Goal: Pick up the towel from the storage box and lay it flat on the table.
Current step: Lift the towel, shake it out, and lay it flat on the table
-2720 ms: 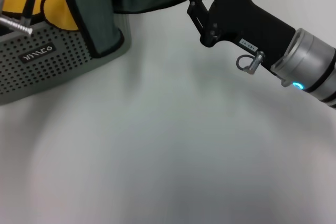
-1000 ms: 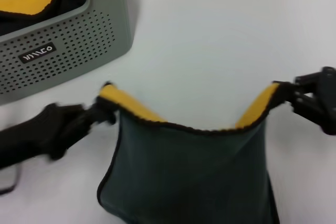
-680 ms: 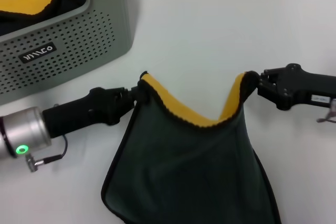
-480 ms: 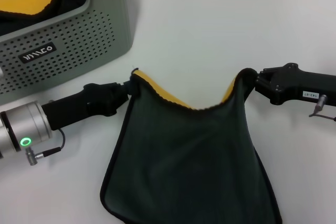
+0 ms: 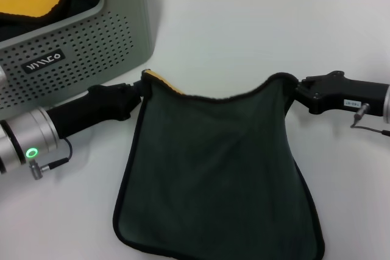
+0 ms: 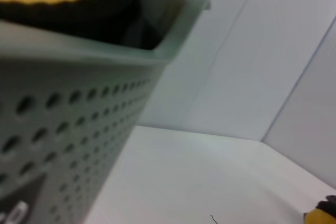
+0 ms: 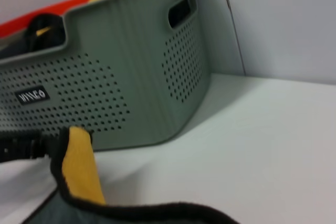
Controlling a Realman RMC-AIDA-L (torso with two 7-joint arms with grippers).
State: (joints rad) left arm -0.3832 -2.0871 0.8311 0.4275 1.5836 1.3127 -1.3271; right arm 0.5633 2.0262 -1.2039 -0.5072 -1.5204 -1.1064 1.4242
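Mostly dark-green towel (image 5: 213,162), black-edged.

We can't see all of the near edge of the towel (image 5: 216,168); the head view's bottom border cuts it off. The storage box (image 5: 79,47) at the desk's far-left corner is cropped top and left, contents mostly hidden. Fingertips of the left gripper (image 5: 144,89) and right gripper (image 5: 294,94) are buried in cloth corners.

towel (image 5: 213,168) green-side up on table (image 5: 244,35), corners in left gripper (image 5: 144,87) and right gripper (image 5: 295,94)
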